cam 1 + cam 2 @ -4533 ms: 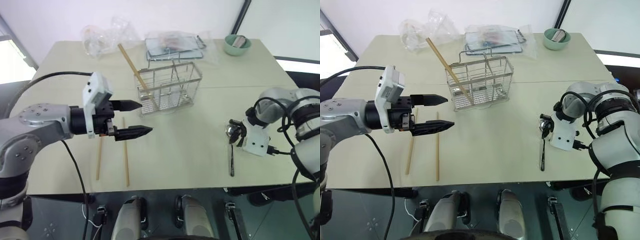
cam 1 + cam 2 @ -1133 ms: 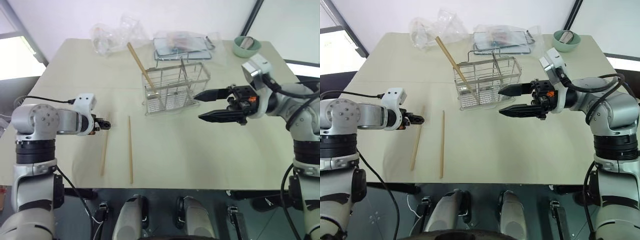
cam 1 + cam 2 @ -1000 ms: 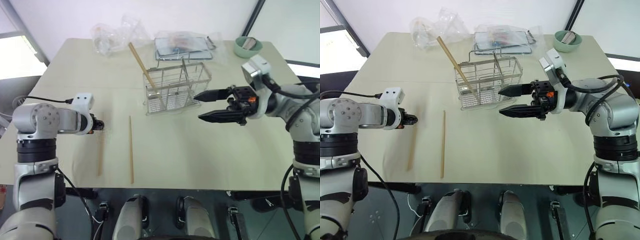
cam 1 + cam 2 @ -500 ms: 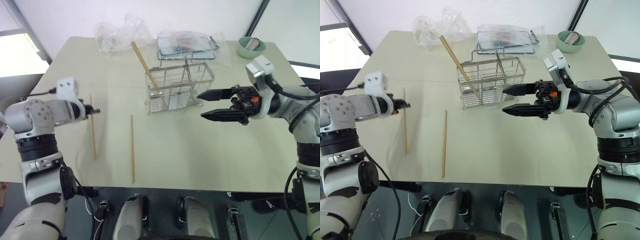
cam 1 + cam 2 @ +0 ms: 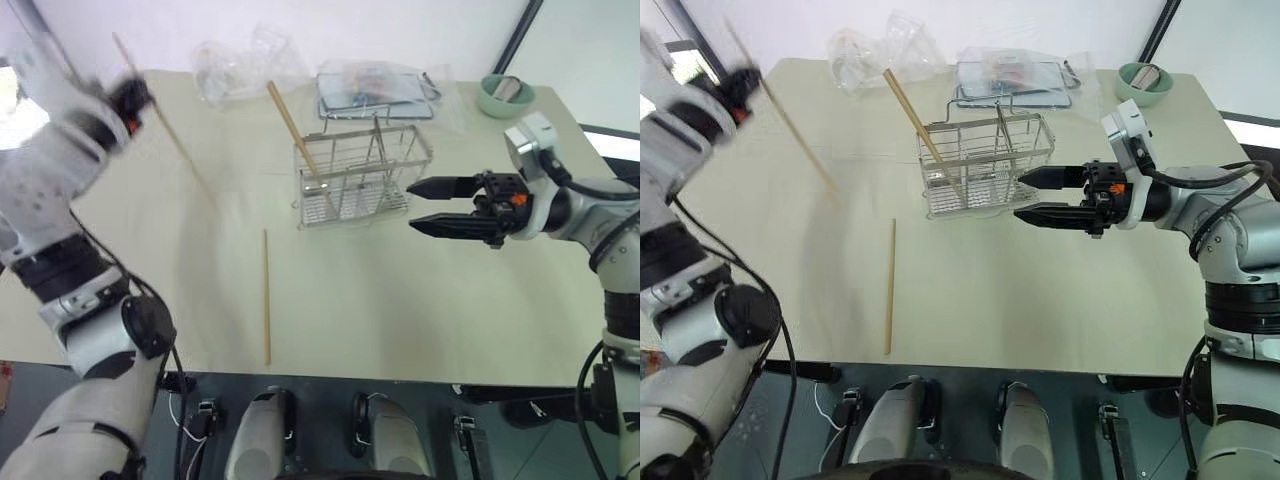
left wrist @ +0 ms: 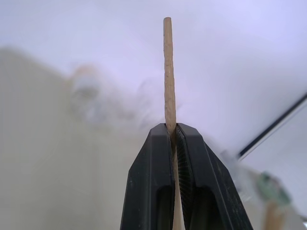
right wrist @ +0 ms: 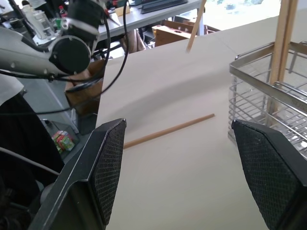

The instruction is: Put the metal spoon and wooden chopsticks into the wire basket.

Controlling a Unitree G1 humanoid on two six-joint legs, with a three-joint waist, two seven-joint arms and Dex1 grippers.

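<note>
The wire basket (image 5: pixel 365 178) stands mid-table with two wooden chopsticks (image 5: pixel 296 135) leaning out of its left end. My left gripper (image 5: pixel 135 97) is raised high at the far left and is shut on another chopstick (image 5: pixel 165 125). That stick (image 6: pixel 168 72) slants down toward the table, and in the wrist view it pokes out between the closed fingers. A fourth chopstick (image 5: pixel 266 298) lies flat on the table in front of the basket. My right gripper (image 5: pixel 412 206) hovers open just right of the basket, pointing at it. I cannot pick out the metal spoon among the basket wires.
Behind the basket lie a plastic-wrapped dark tray (image 5: pixel 375 90) and crumpled clear bags (image 5: pixel 235 65). A green bowl (image 5: pixel 500 95) sits at the far right corner. In the right wrist view, a cluttered room shows beyond the table's far edge (image 7: pixel 103 91).
My left arm has swung up and back, lifting its chopstick off the table from lying flat to slanting in the air. The right gripper stays open beside the basket.
</note>
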